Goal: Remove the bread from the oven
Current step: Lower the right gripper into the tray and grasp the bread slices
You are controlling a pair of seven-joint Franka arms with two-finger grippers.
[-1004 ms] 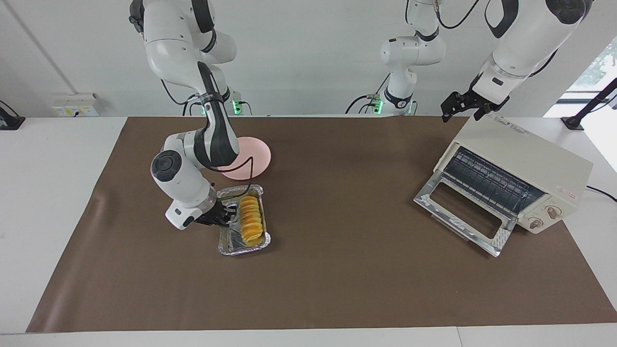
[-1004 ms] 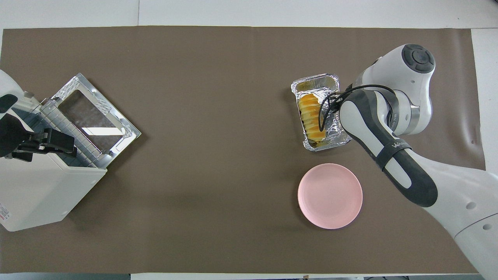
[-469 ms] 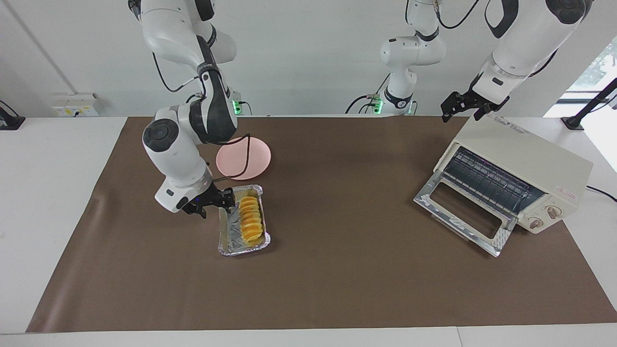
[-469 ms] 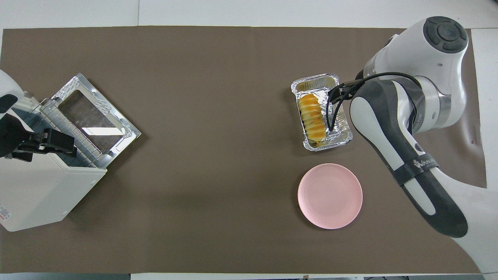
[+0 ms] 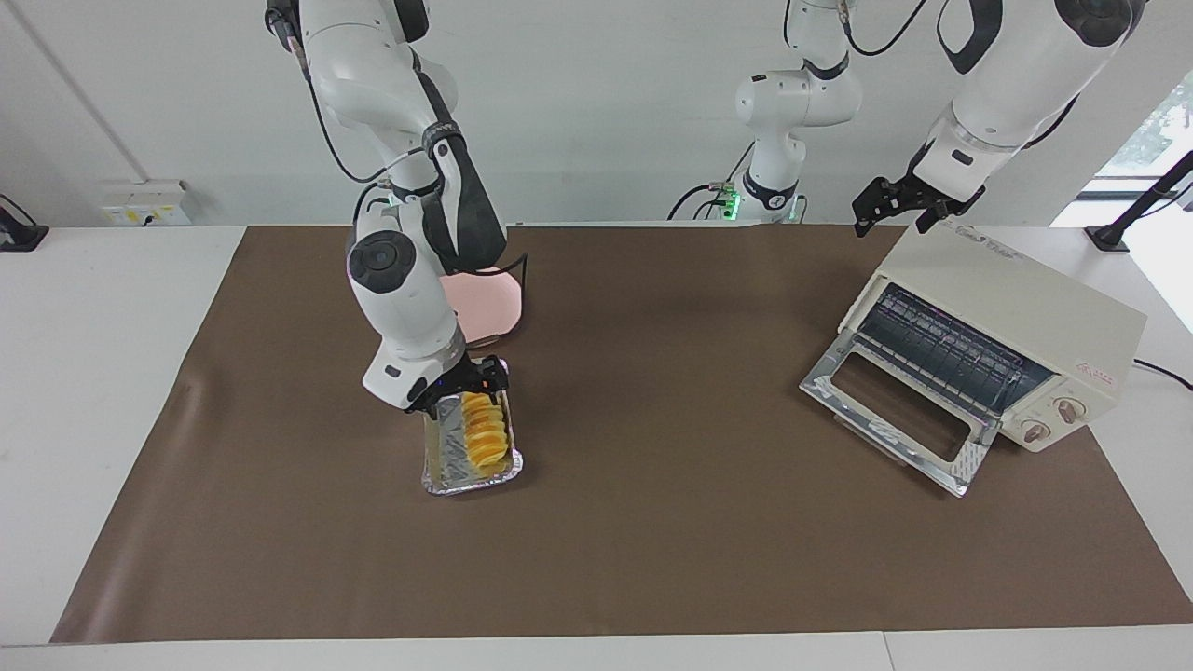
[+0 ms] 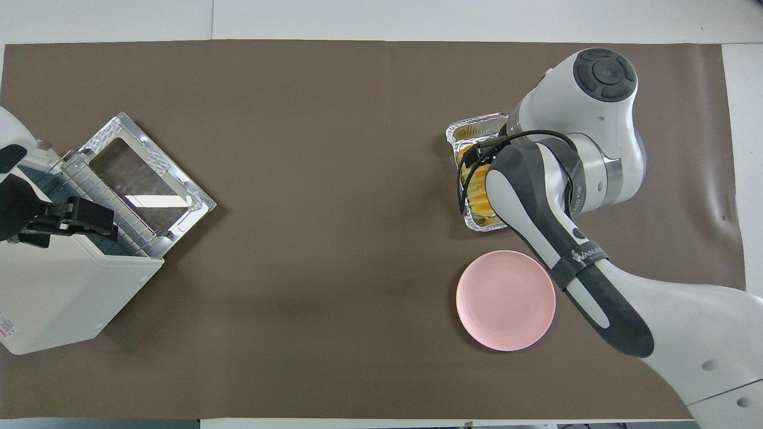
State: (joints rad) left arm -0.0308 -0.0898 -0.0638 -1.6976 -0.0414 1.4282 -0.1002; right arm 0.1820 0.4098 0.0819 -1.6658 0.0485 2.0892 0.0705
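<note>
The bread (image 5: 486, 432), a ridged golden-yellow loaf, lies in a silver foil tray (image 5: 447, 475) on the brown mat, out of the oven. My right gripper (image 5: 466, 384) hangs open above the tray's middle, over the bread, holding nothing. In the overhead view my right arm covers part of the bread (image 6: 472, 192) and the tray (image 6: 480, 124). The cream-white oven (image 5: 1016, 308) stands at the left arm's end of the table with its glass door (image 5: 890, 410) folded down and its rack bare. My left gripper (image 5: 897, 207) waits open above the oven's top corner.
A round pink plate (image 6: 505, 300) lies on the mat just nearer to the robots than the tray. The oven (image 6: 65, 292) and its lowered door (image 6: 146, 179) take up the left arm's end. Bare brown mat spans the stretch between tray and oven.
My right gripper opened and left the tray's side rim, rose, and swung over the tray's middle, over the bread. Tray, bread and left arm have not moved.
</note>
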